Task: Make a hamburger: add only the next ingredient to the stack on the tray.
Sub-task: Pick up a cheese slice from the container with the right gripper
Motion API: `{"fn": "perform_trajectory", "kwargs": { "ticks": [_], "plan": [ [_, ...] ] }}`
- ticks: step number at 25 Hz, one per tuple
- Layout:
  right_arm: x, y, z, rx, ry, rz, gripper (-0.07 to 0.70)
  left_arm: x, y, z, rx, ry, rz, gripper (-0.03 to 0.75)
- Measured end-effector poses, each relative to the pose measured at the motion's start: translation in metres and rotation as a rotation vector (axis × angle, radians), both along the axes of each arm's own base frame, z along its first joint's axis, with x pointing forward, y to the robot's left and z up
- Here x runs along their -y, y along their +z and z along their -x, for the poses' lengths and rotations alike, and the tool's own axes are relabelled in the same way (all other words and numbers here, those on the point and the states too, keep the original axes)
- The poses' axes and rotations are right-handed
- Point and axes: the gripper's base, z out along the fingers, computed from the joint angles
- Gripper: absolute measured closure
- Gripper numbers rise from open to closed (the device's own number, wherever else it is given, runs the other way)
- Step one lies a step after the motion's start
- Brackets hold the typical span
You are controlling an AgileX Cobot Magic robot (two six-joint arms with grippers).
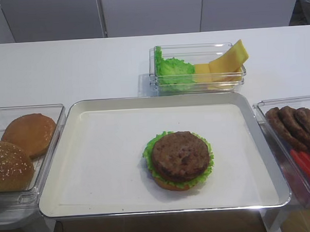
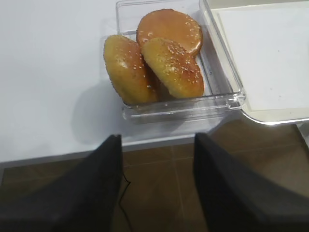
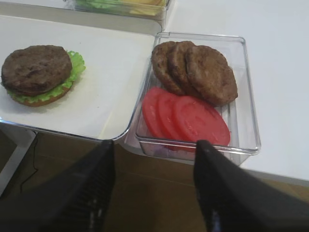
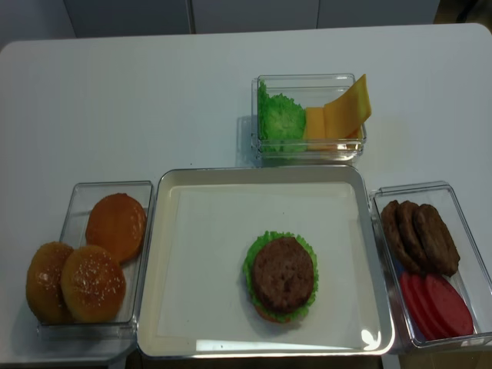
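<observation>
Cheese slices (image 4: 340, 112) lean in the clear box (image 4: 309, 154) at twelve o'clock beyond the tray (image 4: 178, 254), beside lettuce (image 4: 280, 119). The stack (image 4: 281, 276) sits centre-tray, patty on top. Loose patties (image 3: 194, 70) and tomato (image 3: 186, 119) wait at three o'clock, buns (image 2: 154, 58) at nine. Right gripper (image 3: 152, 186) hangs low off the table edge, jaws wide, empty; left gripper (image 2: 157, 186) likewise spread.

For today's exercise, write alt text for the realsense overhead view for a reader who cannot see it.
A half-built burger stack topped with a brown patty sits on a silver tray. Clear boxes surround it: buns on the left, lettuce and yellow cheese slices behind, patties and tomato slices on the right.
</observation>
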Motion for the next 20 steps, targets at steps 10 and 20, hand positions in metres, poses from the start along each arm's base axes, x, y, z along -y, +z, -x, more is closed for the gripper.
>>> {"fn": "perform_trajectory", "kwargs": {
  "ticks": [10,20],
  "plan": [
    [0.0000,0.0000,0.0000,0.000,0.000,0.000,0.255,0.0000,0.0000,0.0000,0.000,0.000,0.000,0.359],
    [0.0000,0.0000,0.0000,0.000,0.001,0.001,0.340,0.0000,0.0000,0.0000,0.000,0.000,0.000,0.359]
  ]
}}
